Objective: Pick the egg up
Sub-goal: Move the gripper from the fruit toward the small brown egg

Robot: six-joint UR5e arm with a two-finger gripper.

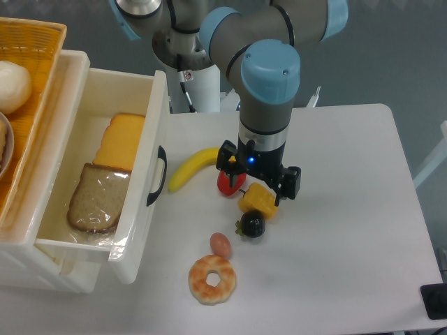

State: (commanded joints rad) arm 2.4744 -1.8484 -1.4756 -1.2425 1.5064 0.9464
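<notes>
The egg (220, 243) is a small pinkish-brown oval lying on the white table, just above the donut (212, 279) and left of the black ball (252, 225). My gripper (259, 183) hangs up and to the right of the egg, over a yellow piece (258, 201) and a red round piece (229, 183). It is apart from the egg. Its fingers show on either side of the black body, spread wide open.
A banana (192, 167) lies left of the gripper. An open white drawer (155, 139) on the left holds a bread slice (98, 197) and a cheese slice (120, 142). A woven basket (31, 42) with a white ball (12, 85) stands at the far left.
</notes>
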